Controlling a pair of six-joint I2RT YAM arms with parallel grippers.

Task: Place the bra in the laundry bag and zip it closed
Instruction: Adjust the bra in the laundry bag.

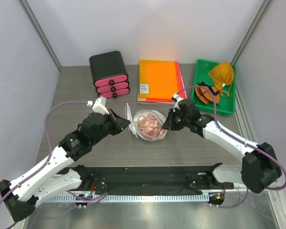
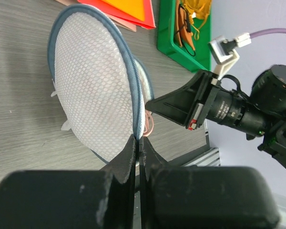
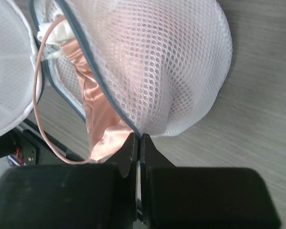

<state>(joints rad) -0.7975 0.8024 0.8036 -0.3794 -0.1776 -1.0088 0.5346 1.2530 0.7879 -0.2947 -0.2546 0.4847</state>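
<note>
**Step in hand (judged):** closing the bag (image 2: pixel 90 81) over the bra (image 3: pixel 102 138) before zipping.

**Doing it well:**
- The upright half should swing down squarely onto the filled half, so the rims meet all round.
- The satin and the thin strap (image 3: pixel 35 95) lying across the zipper (image 3: pixel 100 81) want tucking inside first, or the slider is likely to snag them.
- One grip should anchor the rim while the other travels. Pulling both outward would distort the soft mesh.

**Condition of the bag:**
- It is white honeycomb mesh in two domed halves, hinged open, with dark blue-grey zipper tape around each rim.
- One half stands on edge. The other lies on the table (image 1: pixel 76 86) with the salmon-pink bra bunched inside.
- The bra shows through the mesh and spills over the rim at one spot.
- The slider cannot be identified.

**Position:** the bag sits just in front of the folder (image 1: pixel 157 78), on the side nearer the arms.

**Left gripper (image 2: pixel 138 140):** clenched on the rim of the upright half.

**Right gripper (image 3: pixel 138 138):** clenched on the rim of the filled half, right where the satin overhangs. Whether satin is also caught cannot be told.

**Surroundings:**
- A black drawer box (image 1: pixel 108 74) with pink fronts stands left of the folder.
- A green tray (image 1: pixel 200 102) holding orange items stands right of the folder.
</note>
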